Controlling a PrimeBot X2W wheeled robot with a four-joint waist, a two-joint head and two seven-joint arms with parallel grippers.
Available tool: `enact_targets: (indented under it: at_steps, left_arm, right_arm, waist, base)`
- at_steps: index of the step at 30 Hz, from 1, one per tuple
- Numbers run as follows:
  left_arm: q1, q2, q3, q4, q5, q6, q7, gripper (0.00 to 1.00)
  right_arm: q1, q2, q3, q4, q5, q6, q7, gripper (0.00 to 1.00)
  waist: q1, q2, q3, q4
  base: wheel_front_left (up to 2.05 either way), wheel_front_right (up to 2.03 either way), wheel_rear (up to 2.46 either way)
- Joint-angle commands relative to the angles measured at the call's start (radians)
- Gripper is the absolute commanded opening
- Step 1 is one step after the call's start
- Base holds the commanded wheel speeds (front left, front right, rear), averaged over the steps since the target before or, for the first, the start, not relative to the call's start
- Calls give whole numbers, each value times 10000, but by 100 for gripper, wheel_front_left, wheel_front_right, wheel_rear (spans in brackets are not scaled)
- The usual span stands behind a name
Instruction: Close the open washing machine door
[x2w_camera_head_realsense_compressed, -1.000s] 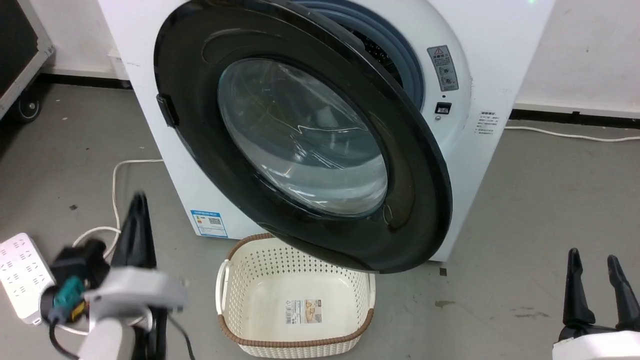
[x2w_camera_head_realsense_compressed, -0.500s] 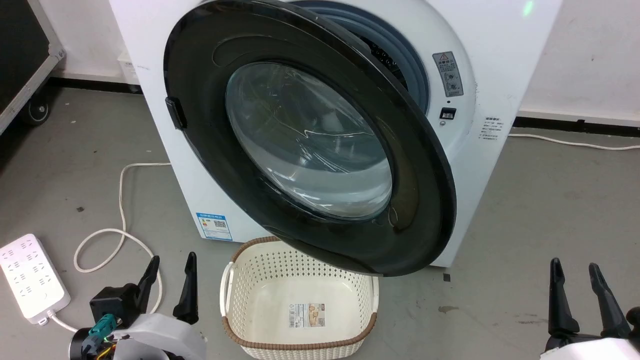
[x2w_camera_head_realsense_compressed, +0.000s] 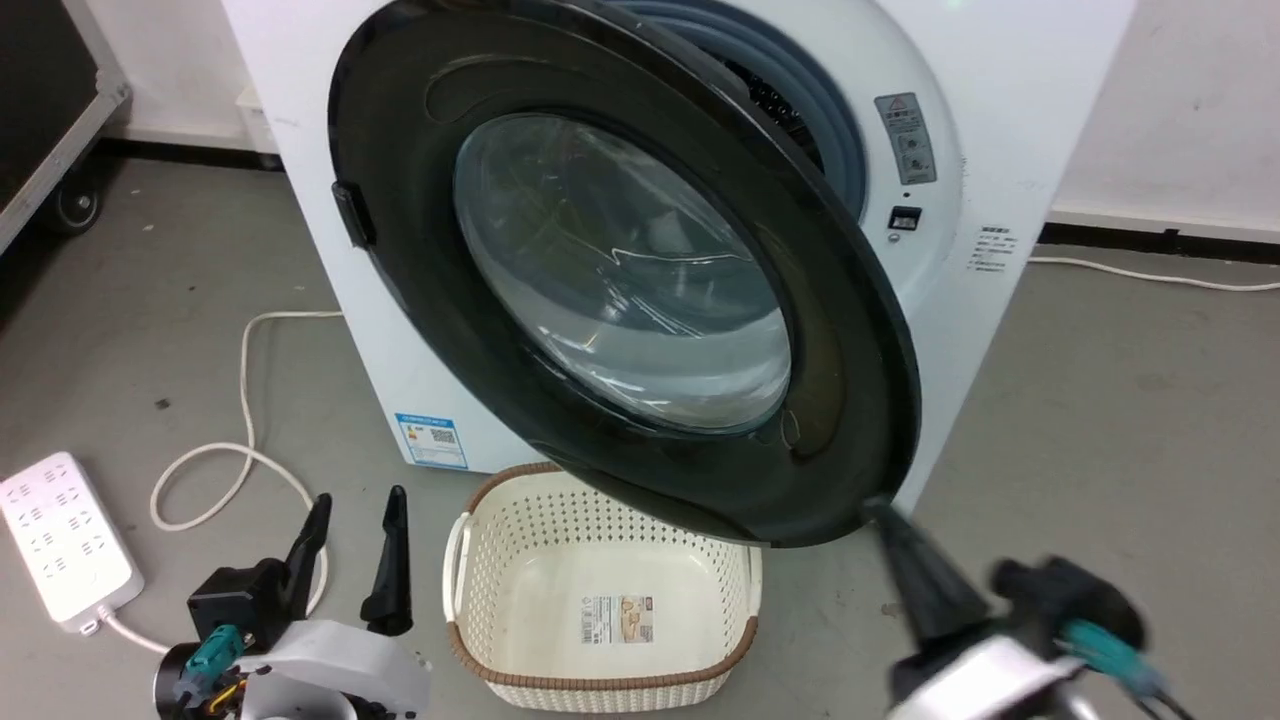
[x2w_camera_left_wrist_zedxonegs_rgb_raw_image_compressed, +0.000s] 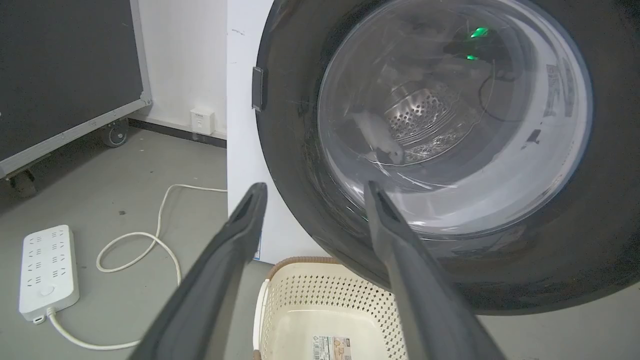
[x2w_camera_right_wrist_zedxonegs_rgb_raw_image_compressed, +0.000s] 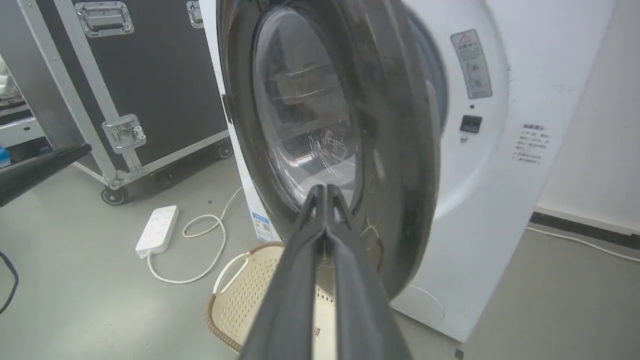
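The right pincer (x2w_camera_head_realsense_compressed: 885, 515), fingers together, is being swung inward; the washing machine door (x2w_camera_head_realsense_compressed: 620, 280) is being seen just above its tip, hanging open. The left pincer (x2w_camera_head_realsense_compressed: 358, 497) is being held apart.

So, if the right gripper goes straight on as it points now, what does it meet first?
Most likely the washing machine door: the shut right gripper aims at its lower part, near where the glass meets the black rim. Depth is hard to judge.
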Motion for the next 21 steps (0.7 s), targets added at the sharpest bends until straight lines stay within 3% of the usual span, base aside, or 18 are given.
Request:
enact_targets:
  at_steps: [1,7,11,21]
  left_arm:
    - [38,-15,-6,-41,45,46,-57,100]
    - [-15,-36,-30,-106,16,47,-62,100]
    - [-132,-28,17,-96,-50,29,-74,100]
    - [-542,-74,-37,-179,7,-55,-102,100]
  right_arm:
    - [-335,-4,286,340,-89,-2,278,0]
    - [-1425,-4,223,1811,-527,-2,577,0]
    - [-2445,-4,-483,3122,-725,-2,154,0]
    - [-4156,-4,-1907,4331,-1318,-2,-323,0]
  waist:
    - [0,0,70,56]
    - [0,0,357,264]
    - [0,0,635,475]
    - [0,0,1305,759]
  base:
    - [0,0,0]
    - [0,0,0]
    - [0,0,0]
    - [0,0,0]
